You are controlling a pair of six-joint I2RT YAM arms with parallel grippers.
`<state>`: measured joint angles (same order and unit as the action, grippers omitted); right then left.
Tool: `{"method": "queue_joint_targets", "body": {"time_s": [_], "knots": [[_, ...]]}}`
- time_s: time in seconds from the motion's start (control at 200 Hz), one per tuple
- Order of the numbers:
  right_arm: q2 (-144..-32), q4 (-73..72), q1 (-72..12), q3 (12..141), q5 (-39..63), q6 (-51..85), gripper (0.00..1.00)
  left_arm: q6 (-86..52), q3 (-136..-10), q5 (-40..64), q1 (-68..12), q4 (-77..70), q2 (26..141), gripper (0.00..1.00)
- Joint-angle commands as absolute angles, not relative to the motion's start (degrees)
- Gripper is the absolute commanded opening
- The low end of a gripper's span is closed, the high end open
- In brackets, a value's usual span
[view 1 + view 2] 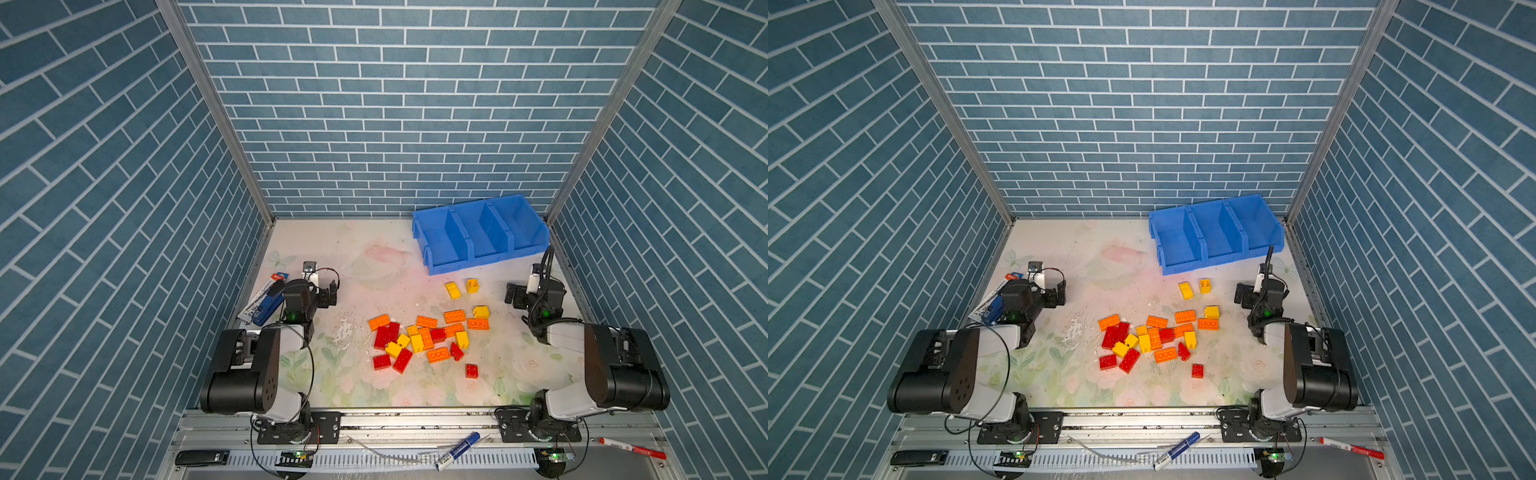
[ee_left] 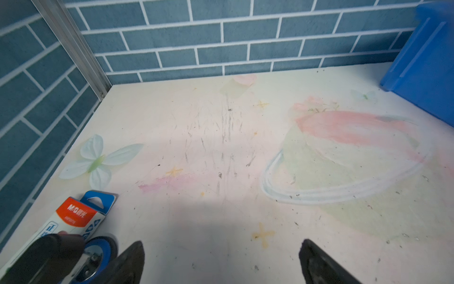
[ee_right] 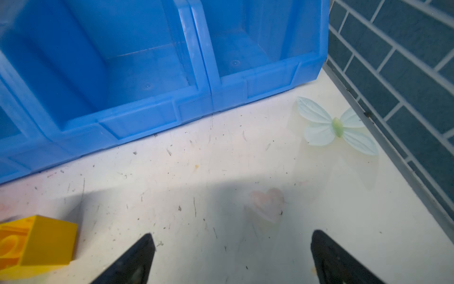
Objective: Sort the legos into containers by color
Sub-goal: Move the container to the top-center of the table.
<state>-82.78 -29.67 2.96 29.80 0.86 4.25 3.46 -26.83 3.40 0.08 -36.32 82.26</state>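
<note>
- left pincer [image 2: 222,246]: released, jaws wide apart, nothing btwn them. it's over bare desk [image 1: 374,266] by the left wall, just beside a dark blue stapler [image 1: 272,305] & a red-label box [image 2: 73,214].
- right pincer [image 3: 233,235]: released too, jaws wide, nothing held. it's near the right wall, just in front of the containers [image 1: 478,258].
- containers: three joined blue bins, open tops, far right corner of desk.
- legos [image 1: 426,337]: red, orange & yellow, mostly a loose heap mid-desk btwn the arms, seen in both top views.
- yellow brick [image 1: 452,289] & small yellow brick [image 1: 472,285] lie apart from the heap, near the bins' front.
- lone red brick [image 1: 471,370] sits on the heap's near side.
</note>
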Motion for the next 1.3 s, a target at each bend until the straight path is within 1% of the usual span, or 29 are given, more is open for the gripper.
{"method": "queue_joint_targets", "body": {"time_s": [0.0,0.06,0.12,0.21,0.25,0.38,0.44,0.52,0.58,0.67,0.76,0.835,0.915,0.95,1.08,1.15,1.295], "knots": [[-77.13,-11.65,3.16,43.18,-0.23,5.41,0.99,0.27,-35.54,-7.48,-1.99,-21.02,76.64,0.99],[-78.38,-8.05,3.17,48.53,-2.98,8.0,0.99,-5.69,-41.18,-11.5,-3.29,-14.58,75.7,0.99],[-81.92,-2.99,3.95,55.33,-1.68,8.61,0.99,-11.7,-47.35,-14.03,-5.25,-7.07,76.51,0.99],[-90.85,6.76,5.15,67.6,3.71,7.18,0.97,-16.72,-55.23,-16.32,-10.3,1.21,79.63,0.99],[-95.41,11.34,5.52,73.36,7.12,5.72,0.96,-17.71,-57.57,-16.26,-13.01,2.82,80.8,0.99],[-108.72,22.81,5.63,89.27,14.58,2.45,0.98,-20.54,-63.63,-17.89,-20.63,7.43,84.34,0.99],[-114.01,26.67,5.63,95.39,19.62,1.2,0.92,-22.1,-65.04,-16.05,-22.15,8.55,85.64,0.99],[-120.32,30.06,5.54,102.5,24.23,1.4,0.88,-23.82,-66.37,-15.14,-23.87,9.79,87.01,0.99],[-124.41,31.86,5.15,107.43,23.61,1.98,0.87,-24.25,-66.79,-14.26,-24.79,10.14,87.91,0.99],[-130.5,34.83,4.35,114.43,19.53,2.84,0.84,-24.51,-66.88,-12.63,-25.55,10.01,88.86,0.99],[-134.3,38.18,3.41,120.63,17.03,3.61,0.72,-24.96,-66.71,-11.83,-25.74,10.15,89.55,0.99],[-134.94,38.81,2.0,121.72,14.65,3.87,0.6,-25.05,-66.46,-11.53,-25.83,10.28,89.85,0.99],[-133.78,37.86,-0.24,120.3,10.28,3.71,0.43,-24.88,-66.36,-11.38,-25.79,10.54,89.97,0.99],[-133.01,37.22,-1.41,119.19,8.45,3.48,0.38,-24.63,-66.36,-11.28,-25.84,10.77,90.04,0.99],[-128.67,32.98,-6.25,112.23,0.55,4.56,0.32,-24.01,-66.27,-12.0,-25.8,11.44,89.86,0.99],[-126.16,30.45,-9.19,107.49,-2.02,6.35,0.28,-23.78,-66.18,-12.98,-25.76,12.1,89.62,0.99],[-121.36,26.48,-15.23,99.15,-5.65,12.23,0.26,-23.09,-65.94,-16.58,-25.75,13.95,88.44,0.99]]}}
